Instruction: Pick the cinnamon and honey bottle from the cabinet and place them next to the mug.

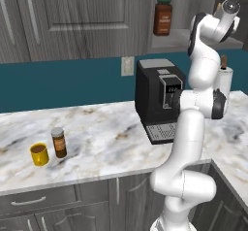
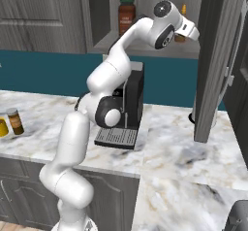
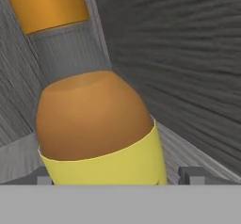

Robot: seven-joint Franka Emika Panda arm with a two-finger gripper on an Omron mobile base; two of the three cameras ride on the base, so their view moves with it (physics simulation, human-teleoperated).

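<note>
- I see a small bright yellow mug (image 1: 39,154) with a dark brown inside, near the front edge of the counter.
- Just beside it I see a small dark brown cinnamon jar (image 1: 59,142) with an orange-yellow label band and a flat grey lid.
- My counter is a white marble counter (image 1: 97,138) with grey and tan veining.
- In my hand view I see an amber-brown honey bottle (image 3: 99,133) with a yellow label; its cap is orange-yellow.
- I see a grey wood-grain wall cabinet (image 1: 72,16); in its niche stands a red-brown jar with a dark green lid (image 1: 162,15).
- I see a black coffee machine (image 1: 157,96) against a teal wall (image 1: 63,82).
</note>
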